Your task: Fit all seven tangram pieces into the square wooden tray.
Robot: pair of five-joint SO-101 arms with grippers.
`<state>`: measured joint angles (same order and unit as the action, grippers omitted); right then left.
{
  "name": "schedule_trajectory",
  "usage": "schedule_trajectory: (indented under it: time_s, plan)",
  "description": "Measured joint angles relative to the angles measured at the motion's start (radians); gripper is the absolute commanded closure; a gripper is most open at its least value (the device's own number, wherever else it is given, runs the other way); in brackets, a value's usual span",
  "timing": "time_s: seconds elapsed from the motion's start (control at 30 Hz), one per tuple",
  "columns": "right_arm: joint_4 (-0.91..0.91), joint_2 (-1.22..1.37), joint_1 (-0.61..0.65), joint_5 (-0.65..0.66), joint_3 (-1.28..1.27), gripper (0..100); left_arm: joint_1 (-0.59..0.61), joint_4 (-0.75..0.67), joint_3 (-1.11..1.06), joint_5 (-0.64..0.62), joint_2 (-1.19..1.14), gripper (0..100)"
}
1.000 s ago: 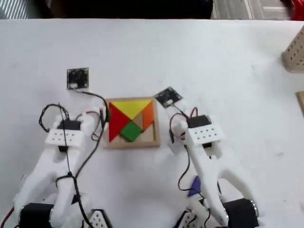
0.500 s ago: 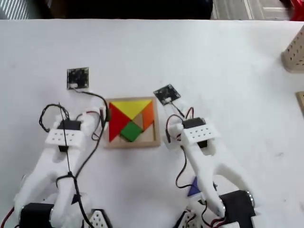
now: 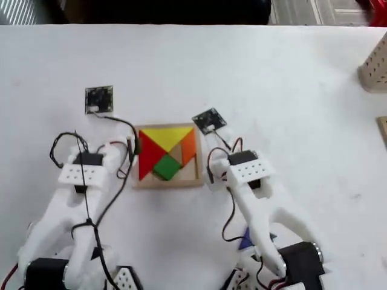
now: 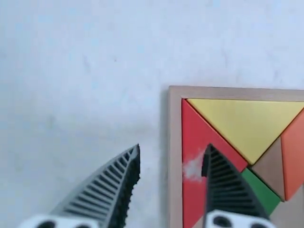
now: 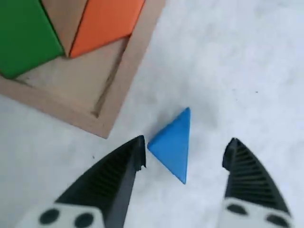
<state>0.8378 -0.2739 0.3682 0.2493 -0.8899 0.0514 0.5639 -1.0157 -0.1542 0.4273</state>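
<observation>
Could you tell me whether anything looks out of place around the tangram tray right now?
Yes: a blue triangle lies on the table outside the wooden tray, near its corner, between the right gripper's open fingers, while the tray's corner there is bare.

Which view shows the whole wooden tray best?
The high view: the tray sits fully in frame, square outline readable. The left wrist view catches one corner; the right wrist view catches another, with bare floor inside.

The left pincer [image 4: 172,149] and the right pincer [image 5: 186,141] both hang low, jaws spread wide, gripping nothing.
</observation>
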Motion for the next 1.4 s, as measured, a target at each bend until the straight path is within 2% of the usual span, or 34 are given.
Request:
schedule_trajectory:
  time_s: [0.3,0.67,1.03,1.1,1.27,1.4]
  plan:
    - [0.006,0.003,0.002,0.009,0.0,73.3,0.0,0.0,0.0,0.0,0.0,78]
    - [0.129,0.245,-0.002,0.012,0.173,73.3,0.0,0.0,0.0,0.0,0.0,78]
    - [0.13,0.256,0.002,0.012,0.19,73.5,0.0,0.0,-0.003,0.0,0.0,78]
    - [0.13,0.256,0.002,0.012,0.19,76.5,0.0,0.0,-0.003,0.0,0.0,78]
    - [0.12,0.256,0.002,0.012,0.192,92.2,0.0,0.0,-0.003,0.0,0.0,78]
    - [0.114,0.256,0.0,0.012,0.204,90.6,0.0,0.0,-0.003,0.0,0.0,78]
